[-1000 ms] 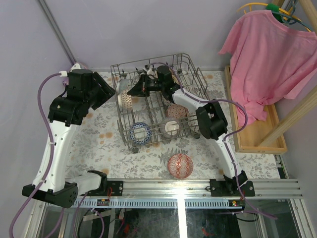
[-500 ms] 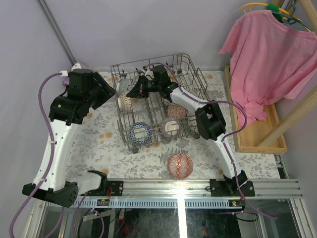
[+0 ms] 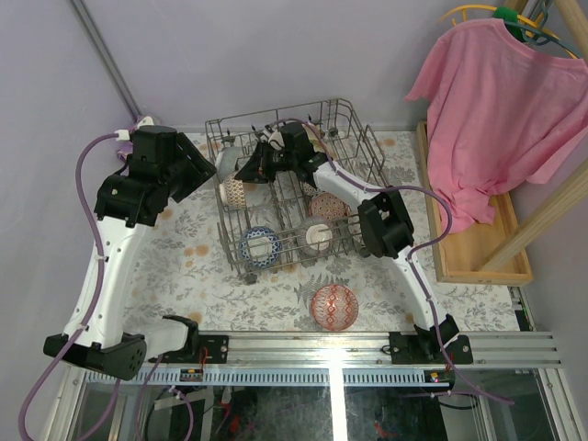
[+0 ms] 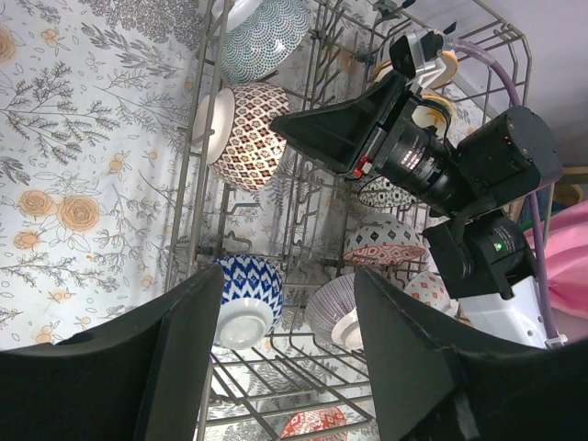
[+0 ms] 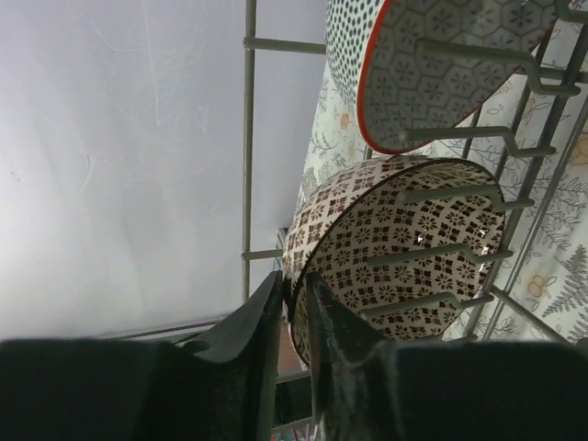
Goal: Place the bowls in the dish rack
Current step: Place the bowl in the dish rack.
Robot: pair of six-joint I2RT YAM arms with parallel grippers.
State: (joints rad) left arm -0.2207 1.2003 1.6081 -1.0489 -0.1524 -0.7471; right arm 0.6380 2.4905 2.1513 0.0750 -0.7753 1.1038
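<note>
The dish rack (image 3: 276,118) stands at the back middle of the table, with several bowls on edge between its tines. My right gripper (image 3: 246,171) reaches into its left side. In the right wrist view its fingertips (image 5: 294,280) straddle the rim of a cream bowl with a brown pattern (image 5: 404,248), narrowly open, while the bowl leans on the tines. My left gripper (image 4: 287,276) hovers open and empty above the rack's left edge. A blue bowl (image 3: 260,245) and a grey striped bowl (image 3: 317,237) sit at the rack's front. A red bowl (image 3: 334,306) lies on the table before the rack.
A pink shirt (image 3: 487,110) hangs at the right above a wooden tray (image 3: 469,262). A grey bowl with a red rim (image 5: 441,64) sits in the rack just behind the brown one. The flowered tablecloth (image 3: 184,266) spreads left of the rack.
My right gripper's fingers have eased slightly apart around the brown bowl's rim, and that arm has shifted a little to the left. The left arm has barely moved.
</note>
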